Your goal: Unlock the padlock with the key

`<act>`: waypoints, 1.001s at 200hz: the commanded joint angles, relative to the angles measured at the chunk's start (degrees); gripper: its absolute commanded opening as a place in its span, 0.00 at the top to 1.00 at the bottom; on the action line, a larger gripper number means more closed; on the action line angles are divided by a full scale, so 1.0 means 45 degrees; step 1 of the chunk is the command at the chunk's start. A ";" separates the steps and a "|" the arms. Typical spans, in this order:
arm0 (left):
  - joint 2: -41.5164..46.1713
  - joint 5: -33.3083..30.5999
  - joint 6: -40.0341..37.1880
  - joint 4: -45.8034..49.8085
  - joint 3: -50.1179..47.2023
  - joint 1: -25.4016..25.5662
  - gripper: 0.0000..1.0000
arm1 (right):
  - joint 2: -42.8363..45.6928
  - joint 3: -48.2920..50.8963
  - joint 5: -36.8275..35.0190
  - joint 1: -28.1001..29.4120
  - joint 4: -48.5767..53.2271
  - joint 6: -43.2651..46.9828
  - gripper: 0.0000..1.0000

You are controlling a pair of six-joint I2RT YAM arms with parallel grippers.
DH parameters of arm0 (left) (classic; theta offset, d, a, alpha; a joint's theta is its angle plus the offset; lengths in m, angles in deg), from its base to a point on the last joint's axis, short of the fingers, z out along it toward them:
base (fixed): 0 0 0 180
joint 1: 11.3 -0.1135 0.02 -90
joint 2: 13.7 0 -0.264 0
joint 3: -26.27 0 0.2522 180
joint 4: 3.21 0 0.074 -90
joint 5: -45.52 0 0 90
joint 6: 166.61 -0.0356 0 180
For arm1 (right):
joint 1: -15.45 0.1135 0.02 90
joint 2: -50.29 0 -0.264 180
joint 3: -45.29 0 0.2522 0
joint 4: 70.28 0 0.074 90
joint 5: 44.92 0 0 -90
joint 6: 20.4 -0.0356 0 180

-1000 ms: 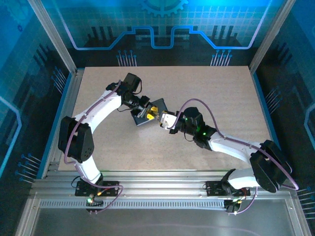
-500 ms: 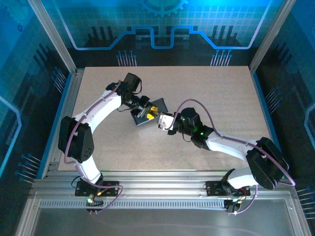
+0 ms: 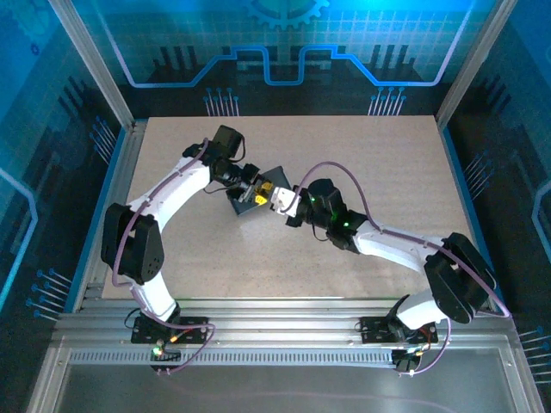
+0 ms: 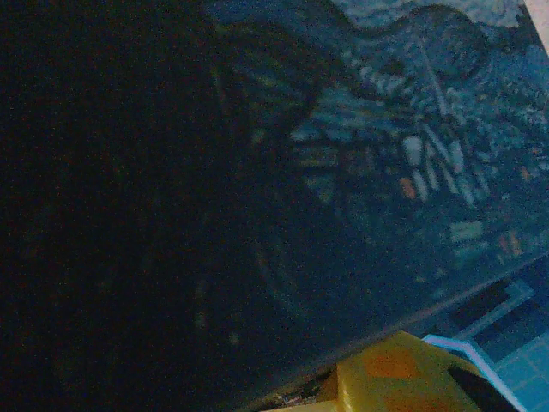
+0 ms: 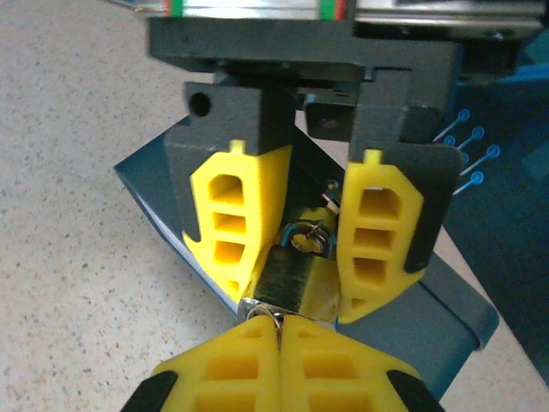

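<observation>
The table (image 3: 396, 146) lies bare at its far and right sides; the left arm (image 3: 172, 191) and right arm (image 3: 392, 243) slant across the middle, meeting at the box (image 3: 275, 175). Round the padlock (image 5: 287, 276) no gap remains; the left gripper (image 5: 302, 290) flanks it, and the right gripper (image 5: 279, 336), pressed together, blocks its end.

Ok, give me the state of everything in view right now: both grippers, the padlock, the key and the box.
left gripper: shut on the padlock.
right gripper: shut on the key.
padlock: gripped by its body; locked or not, cannot tell.
key: pinched, at the padlock's base.
box: looks closed.
</observation>
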 commanded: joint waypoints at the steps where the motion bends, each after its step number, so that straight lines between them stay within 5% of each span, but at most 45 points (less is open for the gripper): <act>1: 0.0682 0.0757 0.0212 -0.0625 0.0111 0.0204 1.00 | -0.0219 -0.0382 -0.0142 -0.0179 -0.0061 -0.3770 1.00; 105: 0.0942 0.0007 0.0104 -0.1577 0.0064 0.0509 1.00 | -0.2694 0.0902 0.0109 -0.0471 -0.3633 -2.8916 1.00; 123: 0.0959 -0.0036 -0.0058 -0.1466 -0.0092 0.0533 1.00 | -0.3137 0.0783 0.0413 -0.0046 -0.4467 -3.1865 1.00; 151: 0.1058 0.0005 -0.0115 -0.1470 -0.0309 0.0449 1.00 | -0.2887 -0.0254 0.2626 -0.0053 -0.2968 -3.1919 0.97; 200: 0.1162 0.0300 -0.0537 -0.0938 -0.0422 0.0131 1.00 | -0.0852 0.0565 0.3733 -0.1566 0.1812 -2.6807 0.77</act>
